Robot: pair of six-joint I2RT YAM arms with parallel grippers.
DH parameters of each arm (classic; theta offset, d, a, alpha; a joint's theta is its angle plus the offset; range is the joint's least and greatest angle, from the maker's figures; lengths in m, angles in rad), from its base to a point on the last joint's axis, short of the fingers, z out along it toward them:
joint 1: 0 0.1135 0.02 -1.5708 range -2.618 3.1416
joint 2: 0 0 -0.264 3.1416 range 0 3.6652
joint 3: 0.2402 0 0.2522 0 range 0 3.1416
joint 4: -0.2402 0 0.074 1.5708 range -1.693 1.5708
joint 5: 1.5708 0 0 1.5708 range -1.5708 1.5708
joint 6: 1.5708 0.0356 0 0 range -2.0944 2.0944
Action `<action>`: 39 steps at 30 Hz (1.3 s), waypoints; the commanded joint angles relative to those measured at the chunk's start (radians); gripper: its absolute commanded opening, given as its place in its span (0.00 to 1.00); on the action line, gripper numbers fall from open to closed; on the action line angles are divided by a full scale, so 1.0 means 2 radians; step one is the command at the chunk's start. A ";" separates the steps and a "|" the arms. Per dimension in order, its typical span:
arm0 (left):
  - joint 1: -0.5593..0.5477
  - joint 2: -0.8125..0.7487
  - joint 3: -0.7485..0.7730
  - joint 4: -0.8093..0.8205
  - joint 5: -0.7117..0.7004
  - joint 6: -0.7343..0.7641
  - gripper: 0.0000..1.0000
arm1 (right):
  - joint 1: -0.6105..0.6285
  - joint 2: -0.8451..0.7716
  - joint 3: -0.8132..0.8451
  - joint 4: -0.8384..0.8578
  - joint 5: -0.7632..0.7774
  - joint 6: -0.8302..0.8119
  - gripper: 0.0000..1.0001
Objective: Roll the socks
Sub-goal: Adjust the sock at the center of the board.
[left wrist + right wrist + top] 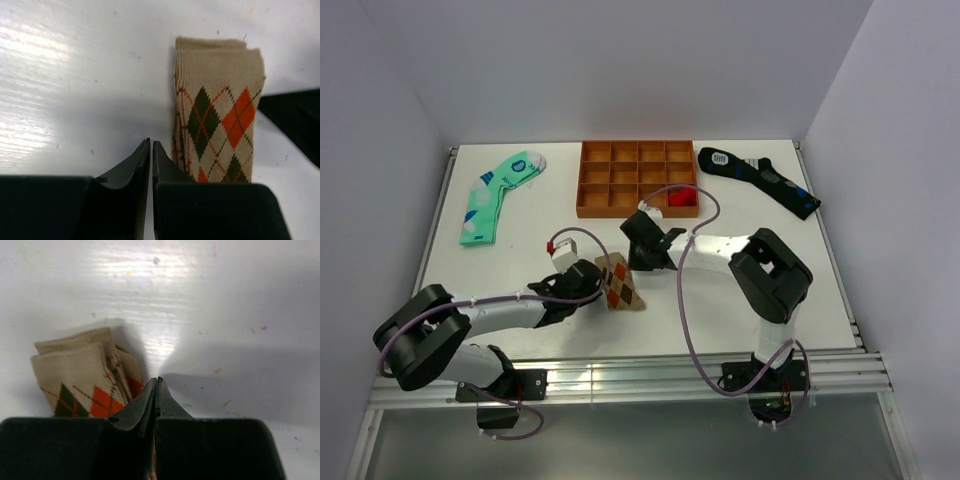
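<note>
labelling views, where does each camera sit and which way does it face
top external: above and behind, looking down at the table; left arm and right arm show.
left wrist: on that arm's wrist, facing the argyle sock; left gripper shows, shut.
right wrist: likewise; right gripper shows, shut.
All three share the argyle sock.

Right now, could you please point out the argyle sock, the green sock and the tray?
argyle sock [623, 289]: top view, diamond pattern
green sock [488, 202]: top view, mid leg
tray [620, 211]: top view, front wall

The tan argyle sock [620, 285], patterned with orange-red and dark diamonds, lies folded into a flat, layered bundle on the desk [550, 205], roughly centred, towards the near edge.
</note>
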 commanded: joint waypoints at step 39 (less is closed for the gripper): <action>0.068 0.126 0.141 0.022 0.041 0.094 0.16 | 0.080 -0.134 -0.174 0.089 -0.023 0.055 0.00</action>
